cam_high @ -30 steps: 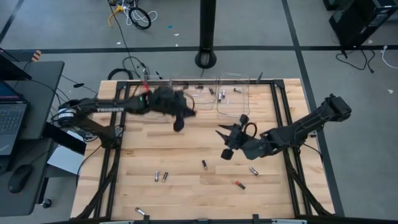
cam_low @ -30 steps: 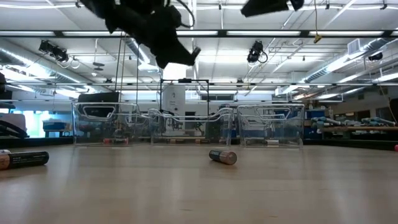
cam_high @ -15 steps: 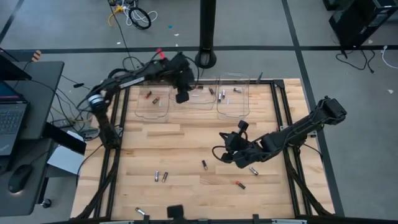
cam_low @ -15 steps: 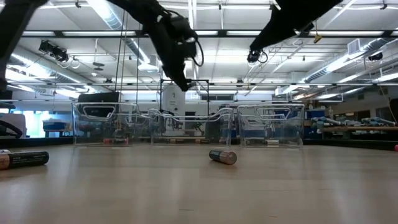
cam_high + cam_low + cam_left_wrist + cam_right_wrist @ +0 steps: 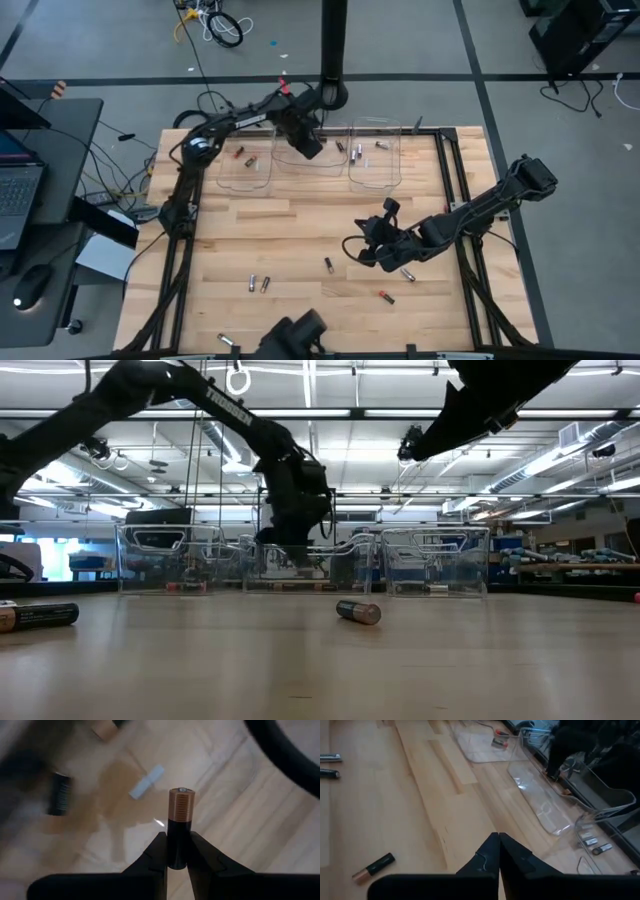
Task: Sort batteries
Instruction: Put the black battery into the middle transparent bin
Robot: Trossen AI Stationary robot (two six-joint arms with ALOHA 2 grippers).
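Three clear bins (image 5: 322, 152) under left end effector (image 5: 308, 143) gripping battery (image 5: 179, 827), right end effector (image 5: 352, 246) closed, empty.

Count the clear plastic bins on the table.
3, side by side along the far edge in the high view: the left bin, the middle bin and the right bin. None seems hidden.

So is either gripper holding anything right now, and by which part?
The left gripper pinches a black battery by its black lower end, copper end out, over the middle clear bin. The right gripper is shut on nothing.
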